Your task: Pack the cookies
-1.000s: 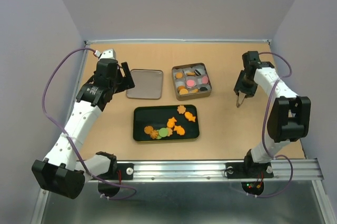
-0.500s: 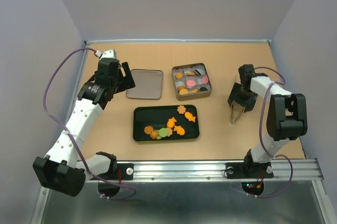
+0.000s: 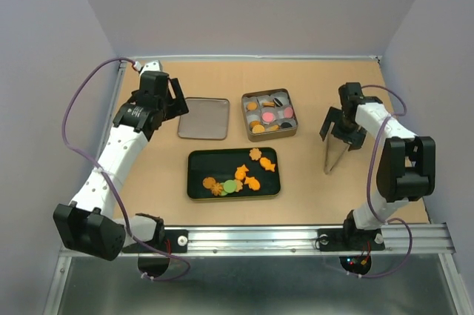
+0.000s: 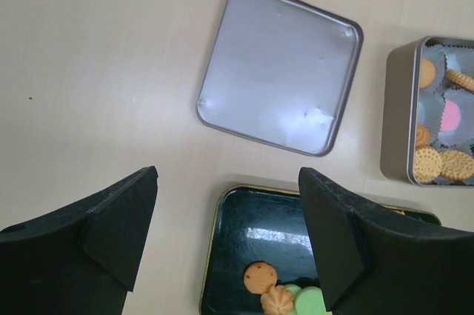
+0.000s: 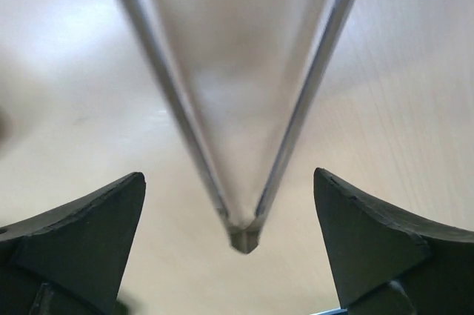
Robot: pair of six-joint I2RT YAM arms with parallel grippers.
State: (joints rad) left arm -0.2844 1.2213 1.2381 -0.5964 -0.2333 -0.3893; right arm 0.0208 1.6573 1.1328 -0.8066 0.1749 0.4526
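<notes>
Several cookies (image 3: pixel 241 176), orange shapes plus round brown and green ones, lie in the black tray (image 3: pixel 197 163). More cookies (image 3: pixel 268 113) sit in paper cups inside the open square tin (image 3: pixel 246 124). My left gripper (image 3: pixel 175 100) hovers open beside the tin lid (image 3: pixel 203 118). In the left wrist view that gripper (image 4: pixel 228 174) stands open and empty above the table, with cookies (image 4: pixel 259 276) at the tray's near end. My right gripper (image 3: pixel 339 134) is open over the metal tongs (image 3: pixel 332 155). The tongs (image 5: pixel 244 237) lie on the table between its spread fingers (image 5: pixel 89 226), touching neither.
The lid (image 4: pixel 281 70) lies flat left of the tin (image 4: pixel 396 115). Grey walls close in the table on three sides. A metal rail (image 3: pixel 296 237) runs along the near edge by the arm bases.
My right gripper has opened wide and let go of the tongs, which now lie on the table. The left arm has moved only slightly.
</notes>
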